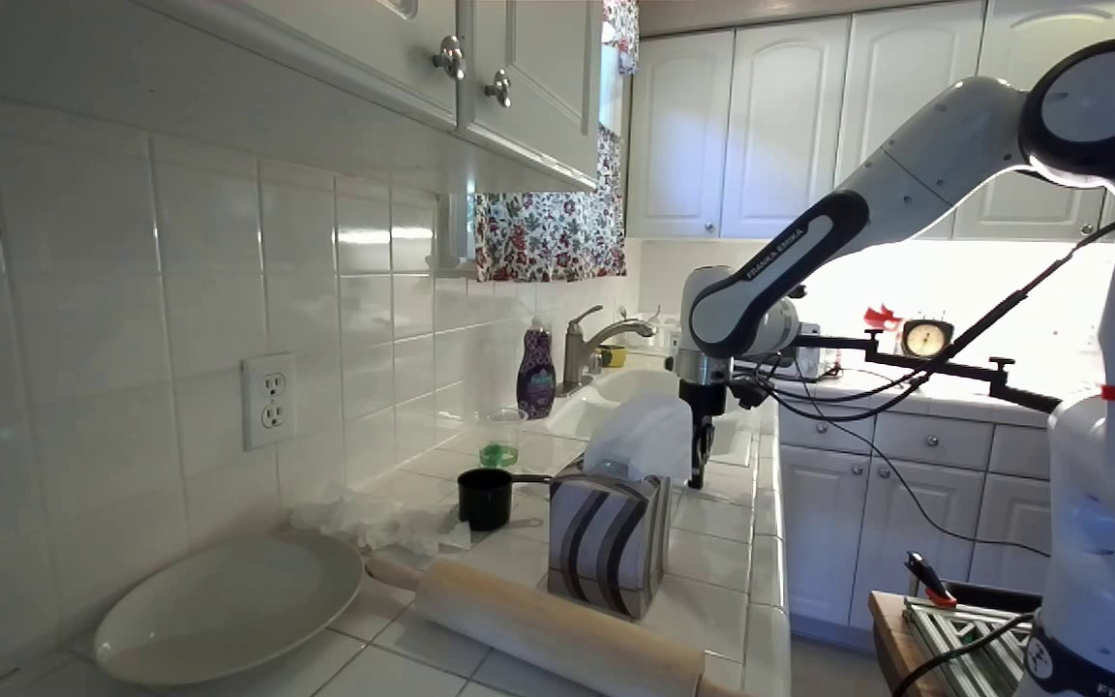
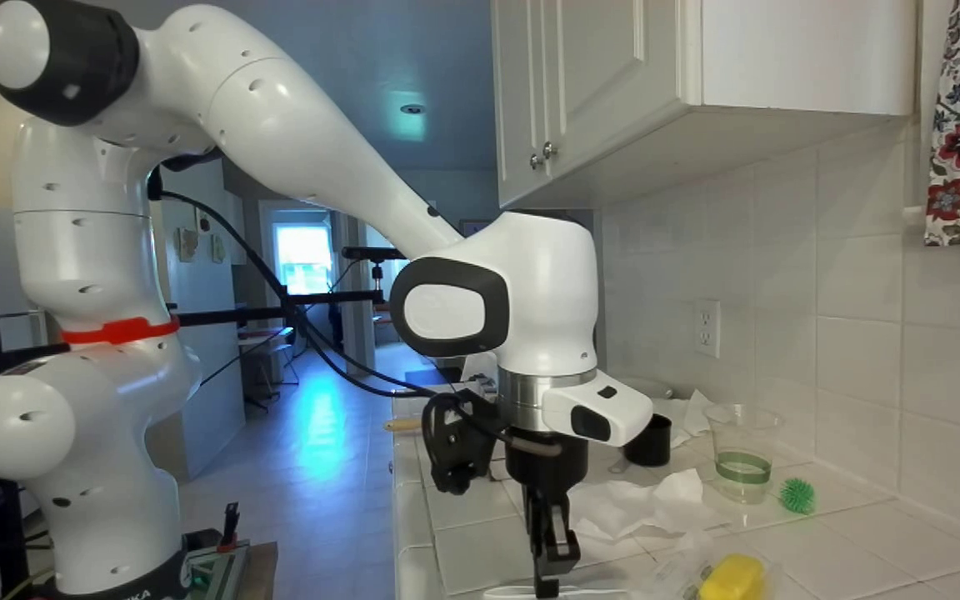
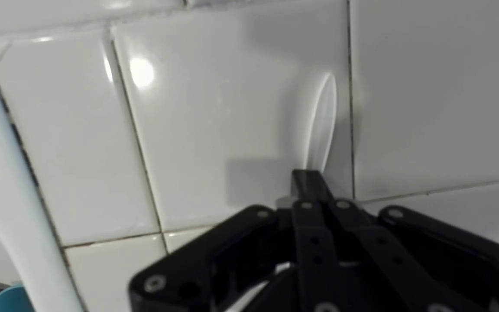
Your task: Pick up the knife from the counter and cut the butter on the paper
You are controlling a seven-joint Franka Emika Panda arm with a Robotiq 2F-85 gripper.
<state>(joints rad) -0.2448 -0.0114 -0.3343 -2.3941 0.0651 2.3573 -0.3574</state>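
White-tiled surface (image 1: 712, 561) is extending along the wall (image 1: 74, 387). The knife (image 3: 322, 125), beside the sink (image 3: 24, 242), is pointing one end toward the front edge; the tool (image 3: 313, 182) is gripping it, jaws together. Crumpled paper (image 2: 647, 504) is lying nearer the back edge, a black cup (image 2: 649, 446) standing near it.

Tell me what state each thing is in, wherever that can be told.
Gripper: closed, apparently on the knife
Knife: roughly level; whether lifted, unclear
Tissue box: open, tissue sticking up
Purple bottle: upright
Clear cup: upright
Black cup: upright
Rolling pin: lying down
Wall outlet: nothing plugged in
Upper cabinet doors: shut
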